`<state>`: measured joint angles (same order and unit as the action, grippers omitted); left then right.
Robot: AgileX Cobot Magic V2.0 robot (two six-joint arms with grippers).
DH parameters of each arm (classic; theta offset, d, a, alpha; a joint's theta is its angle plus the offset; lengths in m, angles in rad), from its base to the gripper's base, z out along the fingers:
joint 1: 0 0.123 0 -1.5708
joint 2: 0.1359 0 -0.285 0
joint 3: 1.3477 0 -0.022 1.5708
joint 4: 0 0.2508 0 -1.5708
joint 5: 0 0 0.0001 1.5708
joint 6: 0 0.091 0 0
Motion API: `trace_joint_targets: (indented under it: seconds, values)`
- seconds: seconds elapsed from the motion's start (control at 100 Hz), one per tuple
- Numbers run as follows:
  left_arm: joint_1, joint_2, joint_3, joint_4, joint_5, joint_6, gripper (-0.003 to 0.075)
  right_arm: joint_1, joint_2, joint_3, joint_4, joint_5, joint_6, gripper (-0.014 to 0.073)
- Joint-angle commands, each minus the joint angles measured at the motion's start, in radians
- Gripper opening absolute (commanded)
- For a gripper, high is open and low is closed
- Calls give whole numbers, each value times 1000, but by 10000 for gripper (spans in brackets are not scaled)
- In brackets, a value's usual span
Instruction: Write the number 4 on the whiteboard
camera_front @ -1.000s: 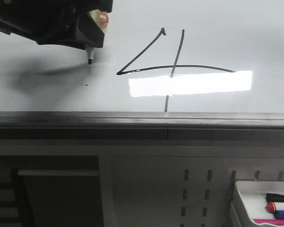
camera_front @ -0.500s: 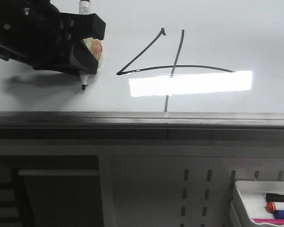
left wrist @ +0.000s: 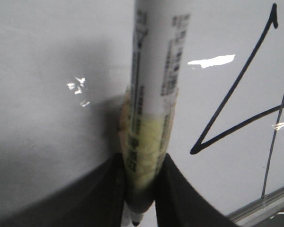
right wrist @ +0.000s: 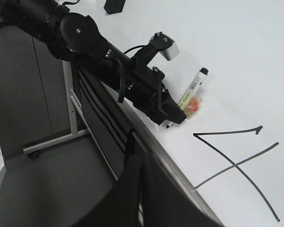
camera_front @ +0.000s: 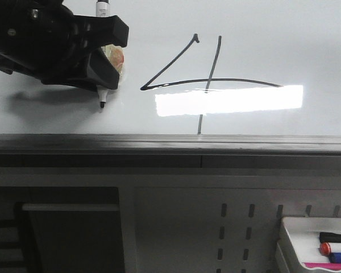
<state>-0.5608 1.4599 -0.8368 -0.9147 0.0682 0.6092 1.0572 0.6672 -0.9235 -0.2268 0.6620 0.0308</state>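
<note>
The number 4 (camera_front: 227, 79) is drawn in thin black lines on the glossy whiteboard (camera_front: 273, 34), right of centre. My left gripper (camera_front: 105, 79) is shut on a white marker (camera_front: 102, 8) wrapped in yellowish tape. It holds the marker upright, with the black tip (camera_front: 102, 104) at the board left of the 4; I cannot tell if it touches. The left wrist view shows the fingers (left wrist: 180, 194) clamping the marker (left wrist: 156, 61), with the 4 (left wrist: 236, 90) beside it. My right gripper (right wrist: 141, 189) is shut and empty off the board's edge, looking at the left gripper (right wrist: 173, 116) and the 4 (right wrist: 227, 158).
The board's grey frame edge (camera_front: 170, 142) runs across the front. A small white tray (camera_front: 295, 227) with markers sits at the lower right, below the board. A slotted panel (camera_front: 233, 227) lies under the frame. A black object (right wrist: 114, 5) lies on the board's far part.
Since one second ago my left gripper has moved down toward the board and tilted, so the marker's back end now shows. It has barely moved over the last half second.
</note>
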Motion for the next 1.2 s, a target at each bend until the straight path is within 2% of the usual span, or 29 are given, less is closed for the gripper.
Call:
trace_joint_targets:
  seconds: [0.0,0.16,0.86,0.93,1.1,1.19]
  values:
    - [3,-20,-25,-7,-105,-1,-20,-3,-1,-24,-20,-77,2,-43]
    - [3,-32,-25,-7,-151,-1,-20,-3,-1,-24,-22,-77,2,-43]
    - [3,-21,-25,-47,-150,-1,-14,-3,5,-22,-24,-77,2,-43]
    - [3,-21,-25,-51,-150,-1,18,-3,5,-22,-24,-77,2,-43]
    - [3,-21,-25,-75,-152,-1,166,-3,5,-22,-24,-77,2,-43]
    - [3,-21,-25,-75,-152,-1,188,-3,5,-22,-24,-77,2,-43]
